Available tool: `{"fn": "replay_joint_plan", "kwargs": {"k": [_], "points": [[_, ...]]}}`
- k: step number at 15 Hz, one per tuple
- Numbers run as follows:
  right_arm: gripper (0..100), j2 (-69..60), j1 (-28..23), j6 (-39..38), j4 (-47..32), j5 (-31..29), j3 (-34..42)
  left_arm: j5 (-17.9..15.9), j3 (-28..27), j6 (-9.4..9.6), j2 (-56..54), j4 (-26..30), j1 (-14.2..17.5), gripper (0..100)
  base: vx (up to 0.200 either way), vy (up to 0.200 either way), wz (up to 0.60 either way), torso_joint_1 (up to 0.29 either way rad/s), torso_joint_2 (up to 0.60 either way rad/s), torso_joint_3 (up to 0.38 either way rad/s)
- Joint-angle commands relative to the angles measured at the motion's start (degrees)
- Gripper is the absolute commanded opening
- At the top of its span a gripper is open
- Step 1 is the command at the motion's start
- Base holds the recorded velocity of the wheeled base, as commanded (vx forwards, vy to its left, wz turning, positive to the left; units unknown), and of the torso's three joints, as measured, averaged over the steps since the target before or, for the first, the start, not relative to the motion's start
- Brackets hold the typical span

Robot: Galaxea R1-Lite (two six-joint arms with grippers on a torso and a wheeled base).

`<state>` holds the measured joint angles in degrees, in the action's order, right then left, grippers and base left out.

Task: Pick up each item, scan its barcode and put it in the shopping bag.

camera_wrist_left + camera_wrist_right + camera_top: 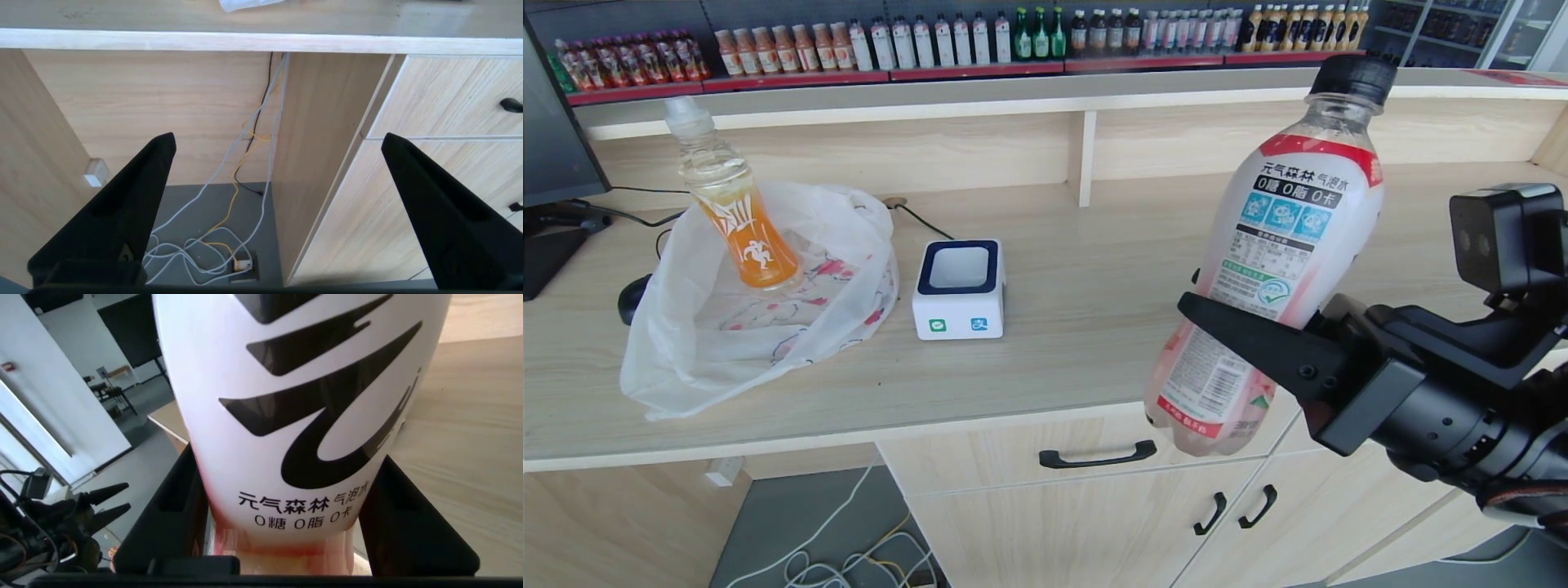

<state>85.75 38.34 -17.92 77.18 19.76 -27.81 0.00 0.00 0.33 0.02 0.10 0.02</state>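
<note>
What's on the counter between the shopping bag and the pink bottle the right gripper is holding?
The white barcode scanner, close beside the shopping bag; from it to the pink bottle the counter is bare, per the head view.

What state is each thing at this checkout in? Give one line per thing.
pink bottle: capped, tilted, held off the counter
right gripper: fingers shut on the pink bottle
left gripper: fingers open, holding nothing
orange bottle: capped, leaning, in the bag
bag: open, on the counter
scanner: window facing up
drawer: shut
</note>
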Motion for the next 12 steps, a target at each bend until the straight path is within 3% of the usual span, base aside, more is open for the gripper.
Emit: {"fn": "replay_joint_plan", "kwargs": {"k": [1,10,12], "points": [[0,0.1,0.1,0.0,0.0,-0.1,0.1,0.0,0.0,0.02,0.0,0.0,0.0,100,0.000,0.000,0.00,0.000,0.00,0.000],[0,-0.8,-0.2,0.5,0.1,-0.3,3.3,0.0,0.0,0.02,0.0,0.0,0.1,100,0.000,0.000,0.00,0.000,0.00,0.000],[0,-1.4,-0.6,4.5,0.3,-0.6,3.4,0.0,0.0,0.02,0.0,0.0,0.0,100,0.000,0.000,0.00,0.000,0.00,0.000]]}}
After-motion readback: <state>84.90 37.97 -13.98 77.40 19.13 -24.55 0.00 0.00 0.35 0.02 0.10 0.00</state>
